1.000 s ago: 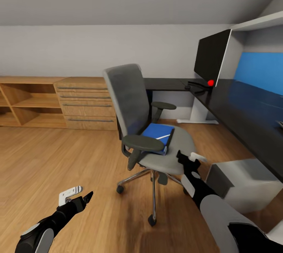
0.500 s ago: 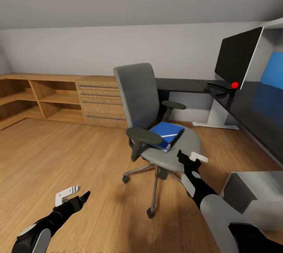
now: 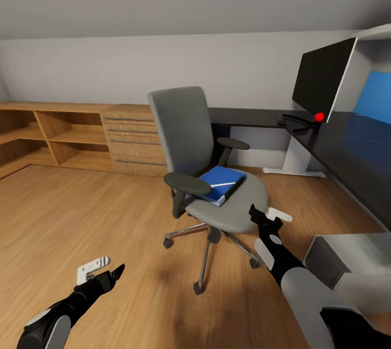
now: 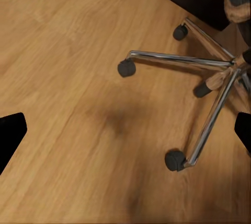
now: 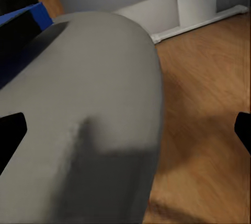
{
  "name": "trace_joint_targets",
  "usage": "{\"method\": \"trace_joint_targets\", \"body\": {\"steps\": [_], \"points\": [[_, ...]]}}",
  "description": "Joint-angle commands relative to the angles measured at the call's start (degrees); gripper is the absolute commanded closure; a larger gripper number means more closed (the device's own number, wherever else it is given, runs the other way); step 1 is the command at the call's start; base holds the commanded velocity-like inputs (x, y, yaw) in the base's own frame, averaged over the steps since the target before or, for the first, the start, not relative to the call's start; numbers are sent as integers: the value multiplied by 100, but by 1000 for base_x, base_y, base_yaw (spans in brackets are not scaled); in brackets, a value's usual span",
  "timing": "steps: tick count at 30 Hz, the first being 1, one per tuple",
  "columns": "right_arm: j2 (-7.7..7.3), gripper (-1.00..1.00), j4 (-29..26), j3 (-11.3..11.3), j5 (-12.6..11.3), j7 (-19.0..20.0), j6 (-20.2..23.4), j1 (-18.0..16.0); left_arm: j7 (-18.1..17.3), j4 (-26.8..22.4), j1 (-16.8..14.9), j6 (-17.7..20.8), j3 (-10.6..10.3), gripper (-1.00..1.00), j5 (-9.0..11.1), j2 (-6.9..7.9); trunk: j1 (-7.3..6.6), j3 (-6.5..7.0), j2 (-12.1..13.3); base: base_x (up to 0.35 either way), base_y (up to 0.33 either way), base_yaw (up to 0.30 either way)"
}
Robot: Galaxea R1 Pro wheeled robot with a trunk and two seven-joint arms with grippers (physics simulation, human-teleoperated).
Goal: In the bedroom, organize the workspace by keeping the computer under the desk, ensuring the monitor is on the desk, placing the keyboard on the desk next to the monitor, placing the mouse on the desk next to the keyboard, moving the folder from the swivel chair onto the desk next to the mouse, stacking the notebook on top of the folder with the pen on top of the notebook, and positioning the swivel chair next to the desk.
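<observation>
The swivel chair [image 3: 184, 132] stands on the wood floor, left of the black desk [image 3: 353, 145]. On its grey seat [image 5: 94, 104] lies the blue folder [image 3: 220, 182] [image 5: 26, 18] with a white stripe [image 3: 222, 183] across it. The monitor [image 3: 323, 80] stands on the desk's far end. My right gripper [image 3: 269, 214] [image 5: 128, 130] is open, just in front of the seat's near edge. My left gripper [image 3: 117, 264] [image 4: 128, 130] hangs open low over the floor, left of the chrome chair base [image 4: 209, 78]. The keyboard, mouse and notebook are out of view.
A light-wood chest of drawers [image 3: 133, 137] and open shelves [image 3: 54, 132] line the back wall. A grey box [image 3: 347, 262] sits on the floor by the desk's near edge, close to my right arm. Open floor stretches left of the chair.
The head camera has swung left. The chair has turned slightly and slid a little left relative to the desk. Both grippers keep their pose and stay open.
</observation>
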Motion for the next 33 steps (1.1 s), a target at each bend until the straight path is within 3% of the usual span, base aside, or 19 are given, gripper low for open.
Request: {"method": "trace_joint_targets", "body": {"steps": [1,9,33], "points": [[1,-100,3,-17,-37,14,-28,-5,-16,-6,-2,34,9,-100,19,-1,-1,-6,-2,0,0,-263],[-2,-100,1,-17,-39,14,-28,-5,-16,-6,-2,34,12,-100,19,-1,-1,-6,-2,0,0,-203],[-8,-100,1,-17,-52,31,-6,-5,-20,2,-2,28,15,-100,27,0,-1,-6,-2,110,0,-7]]}}
